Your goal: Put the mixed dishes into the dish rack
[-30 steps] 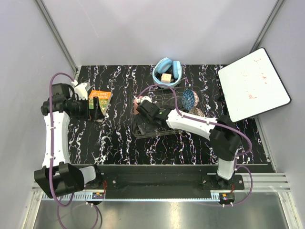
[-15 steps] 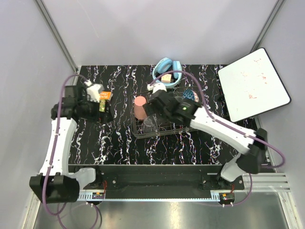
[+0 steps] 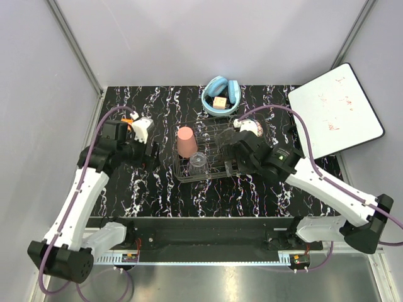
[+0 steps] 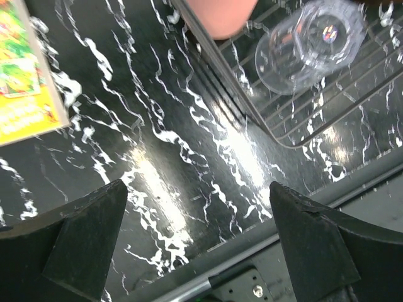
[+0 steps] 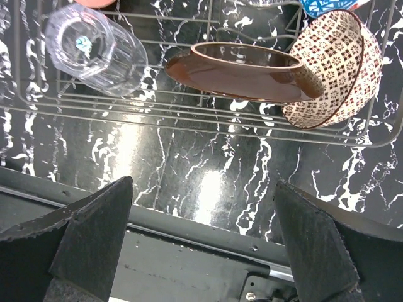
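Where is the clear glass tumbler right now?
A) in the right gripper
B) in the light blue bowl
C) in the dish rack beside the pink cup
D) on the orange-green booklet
C: the clear glass tumbler sits inside the wires of the dish rack, right next to the pink cup.

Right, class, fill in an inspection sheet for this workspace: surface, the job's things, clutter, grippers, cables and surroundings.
Surface: black, white-veined table with glare patches.
Job's things: the wire dish rack holds a pink cup, a clear tumbler, a brown-glazed bowl standing on edge and a red-patterned bowl next to it.
Clutter: light blue bowl with a yellow cube behind the rack; booklet left of the rack.
Grippers: left gripper and right gripper are both open and holding nothing.
Cables: purple cables loop along both arms.
Surroundings: white board at the far right; grey walls.
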